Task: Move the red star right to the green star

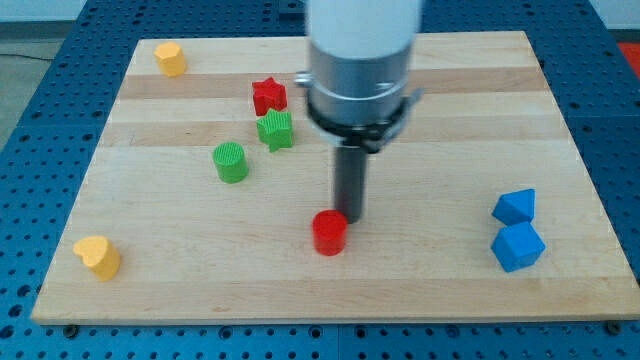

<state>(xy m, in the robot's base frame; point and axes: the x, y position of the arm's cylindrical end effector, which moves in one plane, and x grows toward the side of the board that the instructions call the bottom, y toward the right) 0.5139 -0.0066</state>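
The red star (pixel 268 96) lies on the wooden board (pixel 450 130) left of the middle, near the view's top. The green star (pixel 275 130) sits just below it, nearly touching. My tip (pixel 349 214) is the lower end of the dark rod, below and to the right of both stars. It stands right beside a red cylinder (pixel 329 233), at that block's upper right.
A green cylinder (pixel 231 162) lies left of the green star. A yellow block (pixel 171 58) is at the top left, a yellow heart (pixel 98 256) at the bottom left. Two blue blocks (pixel 514 207) (pixel 518 246) sit at the right.
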